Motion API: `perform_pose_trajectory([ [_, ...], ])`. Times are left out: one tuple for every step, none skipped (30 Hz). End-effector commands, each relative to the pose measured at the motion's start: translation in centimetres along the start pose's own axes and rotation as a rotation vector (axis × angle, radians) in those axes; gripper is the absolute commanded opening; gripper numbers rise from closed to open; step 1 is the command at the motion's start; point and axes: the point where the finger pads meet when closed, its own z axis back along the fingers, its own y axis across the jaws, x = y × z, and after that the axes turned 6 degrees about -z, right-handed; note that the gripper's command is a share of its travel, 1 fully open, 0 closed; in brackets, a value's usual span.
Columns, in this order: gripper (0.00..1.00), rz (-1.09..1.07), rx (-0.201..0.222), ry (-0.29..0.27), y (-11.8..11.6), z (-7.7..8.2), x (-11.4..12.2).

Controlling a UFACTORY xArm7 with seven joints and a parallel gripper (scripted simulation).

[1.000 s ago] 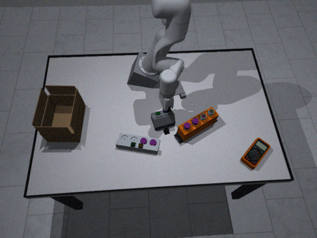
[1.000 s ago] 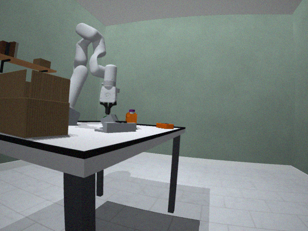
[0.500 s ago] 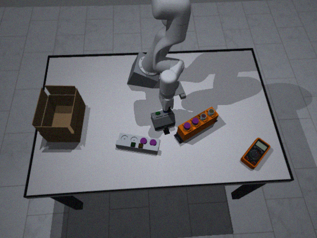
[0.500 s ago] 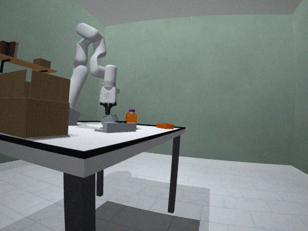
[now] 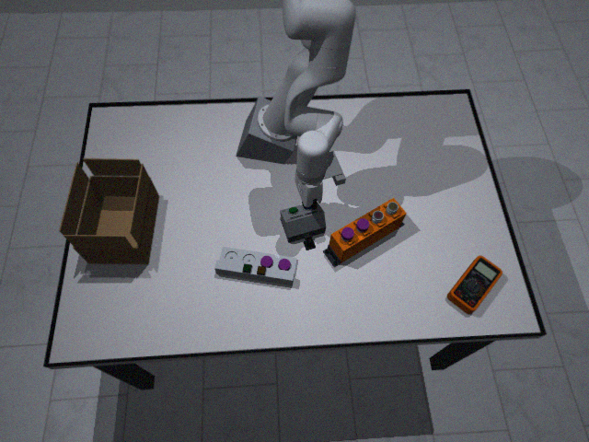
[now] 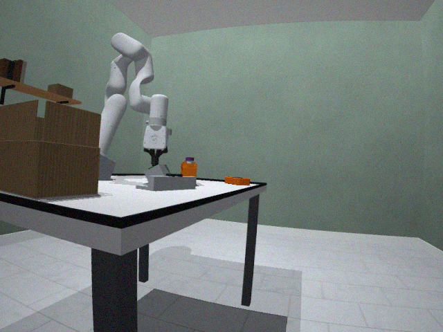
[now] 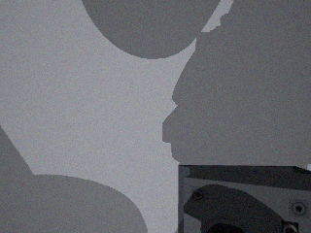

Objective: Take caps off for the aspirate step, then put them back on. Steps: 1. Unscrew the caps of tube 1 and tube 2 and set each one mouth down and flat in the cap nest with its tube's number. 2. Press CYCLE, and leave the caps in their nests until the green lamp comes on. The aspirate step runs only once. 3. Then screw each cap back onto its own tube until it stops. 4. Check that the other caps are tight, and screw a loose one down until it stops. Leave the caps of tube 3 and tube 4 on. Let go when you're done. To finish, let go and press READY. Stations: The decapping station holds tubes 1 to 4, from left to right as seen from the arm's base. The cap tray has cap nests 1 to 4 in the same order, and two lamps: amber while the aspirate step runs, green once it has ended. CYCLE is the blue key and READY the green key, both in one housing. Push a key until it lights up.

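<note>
My end effector (image 5: 311,205) is closed, empty, tip down on the housing (image 5: 300,226) where the CYCLE key should be; the key itself is hidden. Two caps (image 5: 275,262) lie in the tray (image 5: 227,271), both lamps look dark. Risks: a sideways slip hits READY (image 5: 293,209) just beside, ending the job early; a shallow push wouldn't light CYCLE. Station (image 5: 352,248) is near one side and the tray near in front, so exit straight up. Bench (image 5: 143,308) edges well apart.
</note>
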Motion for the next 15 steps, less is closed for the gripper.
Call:
perform_pose_trajectory([
  [0.0,0.0,0.003,0.0,0.14,-0.09,0.01],
  [0.0,0.0,0.003,0.0,0.14,-0.13,0.01],
  [0.0,0.0,0.003,0.0,0.13,-0.16,0.01],
  [0.0,0.0,0.003,0.0,0.13,-0.19,0.01],
  [0.0,0.0,0.003,0.0,0.13,-0.23,0.01],
  [0.0,0.0,0.003,0.0,0.13,-0.26,0.01],
  [0.0,0.0,0.003,0.0,0.13,-0.29,0.01],
  [0.0,0.0,0.003,0.0,0.13,-0.33,0.01],
  [0.0,0.0,0.003,0.0,0.13,-0.36,0.01],
  [0.0,0.0,0.003,0.0,0.13,-0.39,0.01],
  [0.0,0.0,0.003,0.0,0.13,-0.43,0.01],
  [0.0,0.0,0.003,0.0,0.13,-0.43,0.01],
  [0.0,0.0,0.003,0.0,0.13,-0.43,0.01],
  [0.0,0.0,0.003,0.0,0.13,-0.46,0.01],
  [0.0,0.0,0.003,0.0,0.13,-0.5,0.01],
])
